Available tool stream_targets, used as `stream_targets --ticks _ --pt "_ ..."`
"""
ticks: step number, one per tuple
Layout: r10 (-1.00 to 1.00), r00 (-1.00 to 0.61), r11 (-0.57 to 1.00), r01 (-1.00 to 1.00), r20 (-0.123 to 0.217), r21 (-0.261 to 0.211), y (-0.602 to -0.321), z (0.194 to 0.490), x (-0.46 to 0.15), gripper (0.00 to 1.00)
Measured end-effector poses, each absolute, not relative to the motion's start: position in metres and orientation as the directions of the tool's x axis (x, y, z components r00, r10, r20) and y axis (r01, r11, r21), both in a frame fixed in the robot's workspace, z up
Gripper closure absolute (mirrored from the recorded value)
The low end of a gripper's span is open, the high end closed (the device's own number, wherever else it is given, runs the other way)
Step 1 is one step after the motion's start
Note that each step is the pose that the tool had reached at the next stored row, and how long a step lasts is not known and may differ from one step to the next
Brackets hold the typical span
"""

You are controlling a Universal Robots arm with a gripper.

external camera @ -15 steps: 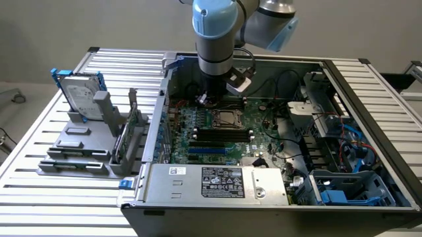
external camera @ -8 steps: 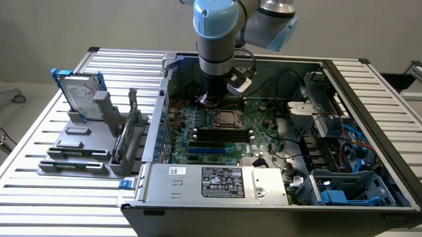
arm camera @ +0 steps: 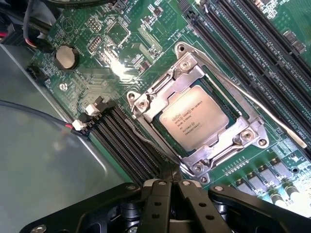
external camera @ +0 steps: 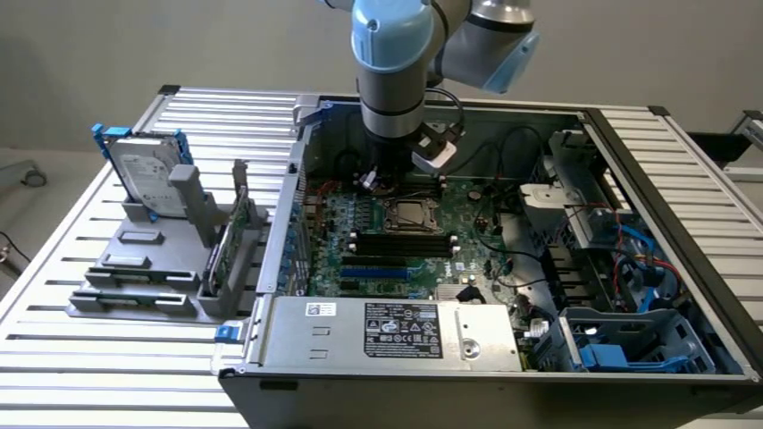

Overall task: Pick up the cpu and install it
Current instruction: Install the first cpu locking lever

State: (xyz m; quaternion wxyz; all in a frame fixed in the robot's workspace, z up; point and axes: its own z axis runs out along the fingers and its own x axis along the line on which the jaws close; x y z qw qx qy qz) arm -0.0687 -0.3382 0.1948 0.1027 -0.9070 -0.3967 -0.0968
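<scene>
Wrist view showed the cpu (arm camera: 194, 119) lying flat and square inside its socket frame (arm camera: 211, 156) on the green motherboard (arm camera: 272, 160), silver lid up with print on it. A thin lever (arm camera: 262, 109) ran slantwise beside the frame. Dark memory slots (arm camera: 121, 141) flanked the socket, and a coin cell (arm camera: 66, 57) sat farther off. The gripper (arm camera: 168, 185) hung above the board just beside the socket, its jaws together with nothing between them, apart from the cpu.

Seen in the exterior view, the arm (external camera: 394, 71) came down at twelve o'clock from the cpu. The power supply (external camera: 394, 331) lay at six o'clock, inside the computer case (external camera: 703, 259). At nine o'clock, outside the case, a hard drive (external camera: 149, 174) with blue brackets stood upright on a grey fixture (external camera: 143, 277) on the slatted table (external camera: 71, 357).
</scene>
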Motion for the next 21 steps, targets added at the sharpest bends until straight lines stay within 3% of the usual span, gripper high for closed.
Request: stream_targets --ticks 21 --pt "0.699 0.667 -0.665 0.739 0.257 -0.11 -0.3398 0.1942 -0.0664 0.89"
